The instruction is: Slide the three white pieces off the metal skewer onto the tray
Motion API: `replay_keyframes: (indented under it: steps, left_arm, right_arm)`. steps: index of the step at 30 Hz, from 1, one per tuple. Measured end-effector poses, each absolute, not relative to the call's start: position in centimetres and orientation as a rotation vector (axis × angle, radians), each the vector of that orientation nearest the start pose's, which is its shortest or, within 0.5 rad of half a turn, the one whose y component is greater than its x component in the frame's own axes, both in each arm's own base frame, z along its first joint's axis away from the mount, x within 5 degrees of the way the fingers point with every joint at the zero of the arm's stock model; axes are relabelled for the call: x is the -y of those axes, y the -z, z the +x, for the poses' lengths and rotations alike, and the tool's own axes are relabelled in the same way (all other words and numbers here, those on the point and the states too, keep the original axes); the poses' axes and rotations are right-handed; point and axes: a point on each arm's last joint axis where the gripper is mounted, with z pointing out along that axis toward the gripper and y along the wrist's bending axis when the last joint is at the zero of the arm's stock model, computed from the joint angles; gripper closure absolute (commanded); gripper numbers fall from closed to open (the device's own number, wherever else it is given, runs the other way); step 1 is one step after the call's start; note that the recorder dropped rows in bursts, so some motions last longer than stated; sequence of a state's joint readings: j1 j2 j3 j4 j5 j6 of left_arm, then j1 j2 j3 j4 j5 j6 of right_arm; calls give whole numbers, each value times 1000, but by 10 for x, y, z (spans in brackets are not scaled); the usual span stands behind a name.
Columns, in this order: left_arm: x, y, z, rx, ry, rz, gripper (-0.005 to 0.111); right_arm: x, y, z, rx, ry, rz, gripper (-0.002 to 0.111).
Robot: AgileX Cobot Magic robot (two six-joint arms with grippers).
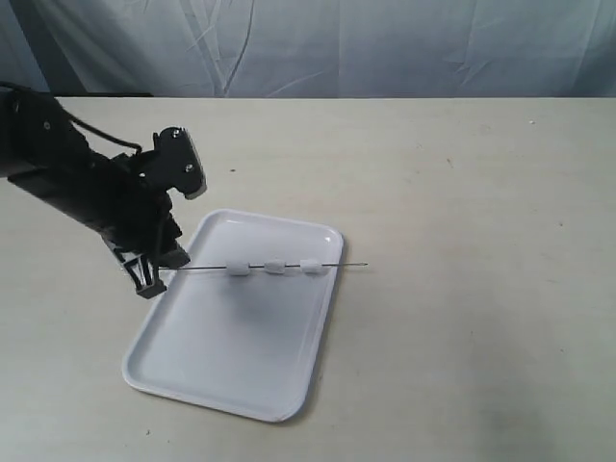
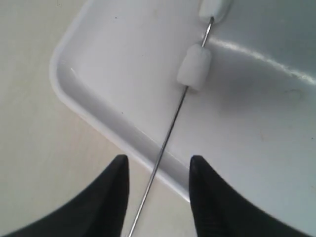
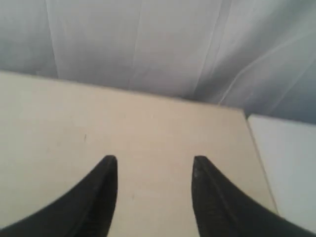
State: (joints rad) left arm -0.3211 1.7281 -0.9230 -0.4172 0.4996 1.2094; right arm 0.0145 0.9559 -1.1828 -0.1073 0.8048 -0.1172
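Observation:
The thin metal skewer (image 1: 202, 269) stretches across the far part of the white tray (image 1: 231, 385), its tip past the right rim. Three white pieces are threaded on it: left (image 1: 237, 269), middle (image 1: 275, 267), right (image 1: 311, 266). My left gripper (image 1: 149, 274) is at the skewer's left end, just outside the tray's left rim. In the left wrist view the skewer (image 2: 168, 133) runs between the gripper's (image 2: 159, 160) spread fingers, touching neither tip; one piece (image 2: 194, 66) shows whole, another (image 2: 215, 7) at the frame edge. My right gripper (image 3: 154, 160) is open over bare table.
The beige table (image 1: 462, 241) spreads to the right of the tray, with a pale curtain (image 1: 337, 43) behind its far edge. The left arm's black body (image 1: 77, 173) reaches in from the left. The right arm is outside the exterior view.

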Motion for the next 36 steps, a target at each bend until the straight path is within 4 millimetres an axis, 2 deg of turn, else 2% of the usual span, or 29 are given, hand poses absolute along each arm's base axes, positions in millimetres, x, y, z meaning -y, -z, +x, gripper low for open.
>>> replay_keyframes:
  steps: [1,2,5,10,14,22,25,27,28,33,36]
  left_arm:
    - [119,-168,304,-2271,130,1544,68]
    - [120,-169,306,-2286,133,1561,68]
    - [122,-165,309,-2331,164,1625,68]
    - [124,-148,310,-2347,175,1692,68]
    - [129,-136,314,-2290,134,1745,68]
    - [141,-121,324,-2219,65,1780,70]
    - [141,-117,326,-2226,70,1807,87]
    - [142,-113,327,-2236,76,1823,104]
    - [141,-112,326,-2240,80,1831,107]
    - [142,-112,326,-2285,108,1832,107]
    - [142,-113,323,-2375,155,1791,107]
  right_arm:
    - [3,-418,201,-2208,165,-168,57]
    - [3,-411,210,-2288,153,-169,54]
    - [0,-369,241,-2610,94,-179,54]
    - [-8,-346,259,-2724,-47,-165,54]
    - [-14,-343,264,-2726,-134,-161,54]
    - [-15,-343,266,-2706,-153,-163,54]
    - [-15,-343,266,-2700,-153,-163,54]
    - [-15,-343,267,-2692,-151,-165,54]
    - [-15,-344,267,-2688,-150,-164,54]
    - [-17,-344,268,-2677,-179,-155,54]
    - [-19,-345,270,-2658,-202,-153,54]
